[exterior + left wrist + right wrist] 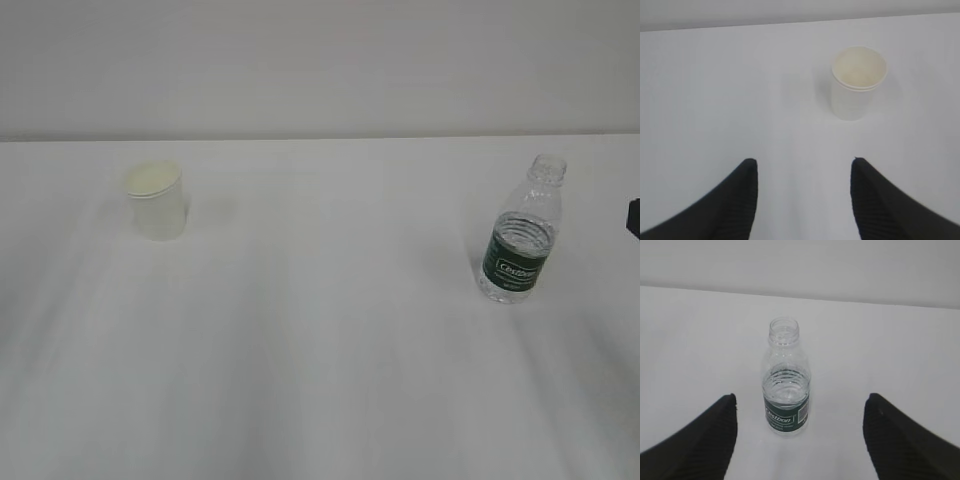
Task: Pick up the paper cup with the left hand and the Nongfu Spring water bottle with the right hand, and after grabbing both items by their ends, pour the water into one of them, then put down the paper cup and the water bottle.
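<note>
a: nothing grabbed yet? paper cup (157, 199) far left on the bench (320, 350), water bottle (520, 240) far right.
b: right. both hands' fingers (740, 200) open, empty; grasping, pouring, setting down remain.

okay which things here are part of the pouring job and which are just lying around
Part of the job: paper cup, upright on the left; Nongfu Spring water bottle, uncapped, upright on the right, with water inside; left gripper and right gripper, both open.

Lying about: nothing, only the white table.
</note>
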